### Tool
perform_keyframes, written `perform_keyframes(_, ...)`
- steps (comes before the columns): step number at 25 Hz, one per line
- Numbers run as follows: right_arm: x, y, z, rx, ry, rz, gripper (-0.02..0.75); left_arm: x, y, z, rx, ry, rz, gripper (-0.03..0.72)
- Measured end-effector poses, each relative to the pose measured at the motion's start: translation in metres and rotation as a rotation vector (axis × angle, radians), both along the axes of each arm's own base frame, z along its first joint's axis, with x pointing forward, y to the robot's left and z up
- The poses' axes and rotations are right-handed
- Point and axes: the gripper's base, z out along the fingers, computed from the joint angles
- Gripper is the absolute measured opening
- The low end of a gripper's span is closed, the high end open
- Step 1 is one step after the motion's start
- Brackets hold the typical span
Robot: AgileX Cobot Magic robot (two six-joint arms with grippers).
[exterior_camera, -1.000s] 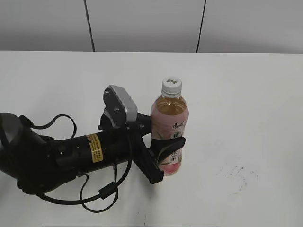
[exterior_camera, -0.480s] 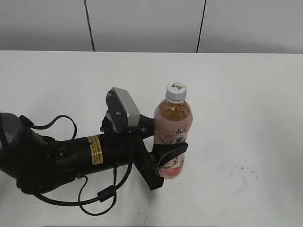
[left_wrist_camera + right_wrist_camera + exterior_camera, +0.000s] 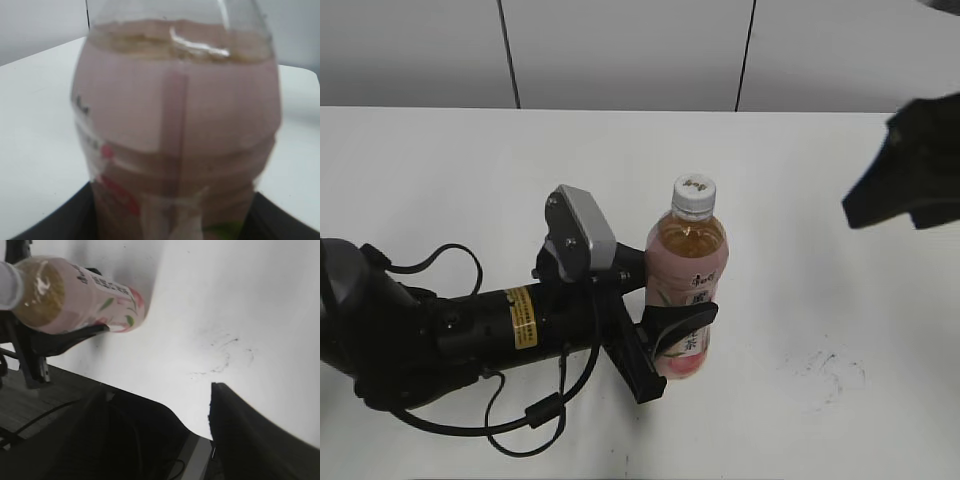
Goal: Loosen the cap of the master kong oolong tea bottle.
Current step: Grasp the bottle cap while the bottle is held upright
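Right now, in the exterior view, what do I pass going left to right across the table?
Black left arm with yellow sticker → left gripper clamping the clear pink-labelled tea bottle → dark scuff marks → black right gripper.

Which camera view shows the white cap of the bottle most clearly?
The exterior view: the cap is whole, seen from above on the bottle. The right wrist view shows only its edge. The left wrist view cuts it off.

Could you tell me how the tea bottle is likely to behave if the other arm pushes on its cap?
The master kong oolong tea bottle looks nearly full, so probably heavy for its size. Being tall and narrow, it might tip from a push at the cap, though the left gripper clamped low around it should steady it. Its thin clear wall may flex.
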Motion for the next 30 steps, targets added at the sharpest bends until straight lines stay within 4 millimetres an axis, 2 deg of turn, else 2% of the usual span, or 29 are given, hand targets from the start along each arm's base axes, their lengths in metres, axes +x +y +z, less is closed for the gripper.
perform_keyframes(6,0.024,0.058,0.012,0.016,0.006,0.089,0.482,0.0,0.0,0.0,0.0,-0.001,-0.001,0.379)
perform_keyframes(13,0.034,0.105,0.016,-0.023,0.039,0.137,0.482,0.0,0.0,0.0,0.0,-0.001,-0.001,0.379)
perform_keyframes(20,0.04,0.121,0.002,-0.118,0.094,0.126,0.482,0.0,0.0,0.0,0.0,-0.001,-0.001,0.379)
perform_keyframes(30,0.044,0.129,-0.001,-0.097,0.077,0.098,0.482,0.0,0.0,0.0,0.0,-0.001,-0.001,0.379)
